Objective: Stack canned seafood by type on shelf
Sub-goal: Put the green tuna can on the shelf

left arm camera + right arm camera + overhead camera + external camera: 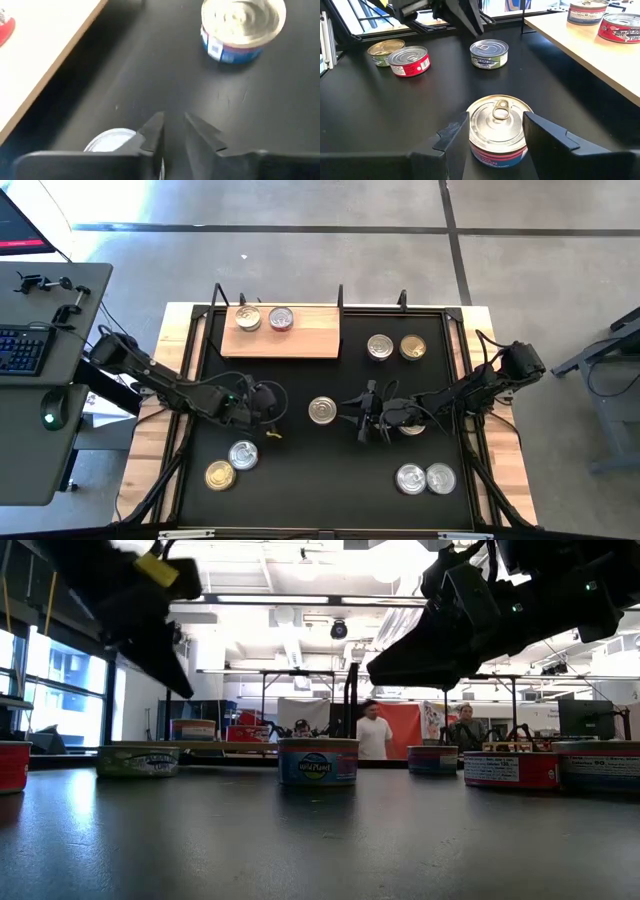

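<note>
The shelf (305,343) is a light wooden board at the table's far edge, with two tins (248,319) (282,319) standing on it. My left gripper (173,132) hovers left of centre, its fingers a narrow gap apart with nothing between them. A silver-lidded tin (107,141) stands on the table right below it. My right gripper (495,122) hangs open above the table just right of the centre tin (322,411). That tin (497,127) shows through the gap between the right fingers. More canned seafood stands scattered over the black mat.
Two tins (379,347) (412,347) stand far right and two (410,478) (440,478) near right. A silver one (243,455) and a gold one (220,475) stand near left. Black rails (200,360) edge the mat. People stand in the room behind (373,732).
</note>
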`<state>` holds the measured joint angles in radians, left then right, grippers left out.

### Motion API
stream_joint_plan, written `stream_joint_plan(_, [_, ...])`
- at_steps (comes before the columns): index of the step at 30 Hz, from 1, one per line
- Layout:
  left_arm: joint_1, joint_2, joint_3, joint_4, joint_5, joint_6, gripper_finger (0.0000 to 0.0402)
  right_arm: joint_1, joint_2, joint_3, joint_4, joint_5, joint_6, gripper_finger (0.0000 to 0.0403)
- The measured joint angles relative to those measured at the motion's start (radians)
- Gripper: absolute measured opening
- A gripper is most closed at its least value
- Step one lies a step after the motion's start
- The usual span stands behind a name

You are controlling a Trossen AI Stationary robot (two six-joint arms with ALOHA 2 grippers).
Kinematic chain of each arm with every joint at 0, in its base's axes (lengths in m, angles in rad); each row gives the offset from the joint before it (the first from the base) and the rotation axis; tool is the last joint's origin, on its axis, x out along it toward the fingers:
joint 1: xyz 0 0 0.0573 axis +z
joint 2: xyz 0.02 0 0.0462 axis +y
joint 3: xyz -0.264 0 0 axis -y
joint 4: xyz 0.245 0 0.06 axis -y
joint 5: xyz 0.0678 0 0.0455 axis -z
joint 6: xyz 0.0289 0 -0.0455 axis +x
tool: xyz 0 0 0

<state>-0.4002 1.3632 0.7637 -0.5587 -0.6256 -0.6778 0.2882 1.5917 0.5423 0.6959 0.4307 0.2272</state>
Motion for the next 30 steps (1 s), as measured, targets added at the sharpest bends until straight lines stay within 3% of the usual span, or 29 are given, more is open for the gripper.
stream_joint_plan(7, [-0.014,0.003,-0.136,0.098,-0.029,0.019,0.0166,0.0,0.0,0.0,-0.004,0.023,0.0,0.0177])
stream_joint_plan(13, [-0.012,0.003,-0.235,0.202,-0.039,0.05,0.018,0.0,0.0,0.0,-0.004,0.025,0.0,0.0177])
stream_joint_plan(19, [-0.006,0.004,-0.292,0.271,-0.048,0.088,0.0146,0.0,0.0,0.0,-0.004,0.028,0.0,0.0177])
stream_joint_plan(27, [-0.004,0.08,-0.29,0.284,-0.085,0.241,0.0027,0.0,0.0,0.0,-0.004,0.028,0.0,0.0177])
stream_joint_plan(30, [-0.006,0.108,-0.281,0.288,-0.099,0.296,0.0007,0.0,0.0,0.0,-0.004,0.028,0.0,0.0177])
